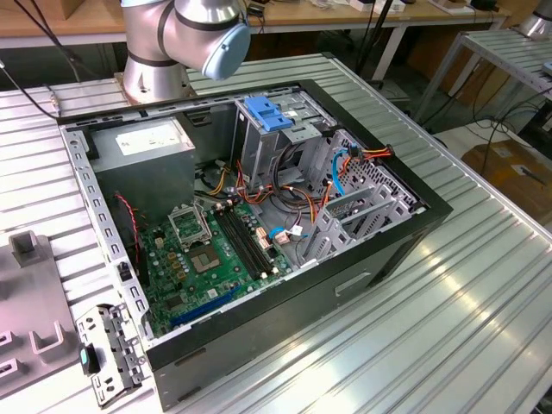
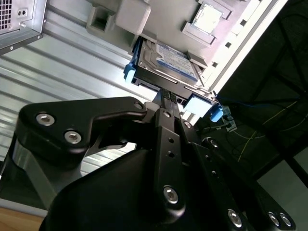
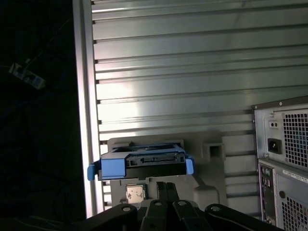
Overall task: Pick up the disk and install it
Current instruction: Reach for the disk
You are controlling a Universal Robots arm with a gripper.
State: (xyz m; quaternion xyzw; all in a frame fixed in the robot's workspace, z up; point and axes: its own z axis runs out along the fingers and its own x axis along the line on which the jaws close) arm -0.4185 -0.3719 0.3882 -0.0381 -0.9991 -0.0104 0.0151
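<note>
The disk stands upright on a grey moulded holder. It has a dark body, a white-and-blue label and blue carrier rails on its edges. In the first wrist view the disk shows end-on, connector side toward the camera, on the same holder. My gripper hovers just short of the disk's near edge with its two black fingers pressed together and nothing between them. The same gripper sits close below the disk's connector end in the first wrist view.
The open computer case lies on the ribbed metal table, with a motherboard, grey power supply and a metal drive cage with blue latch. The case's rear panel stands beside the holder. The table edge is near the disk.
</note>
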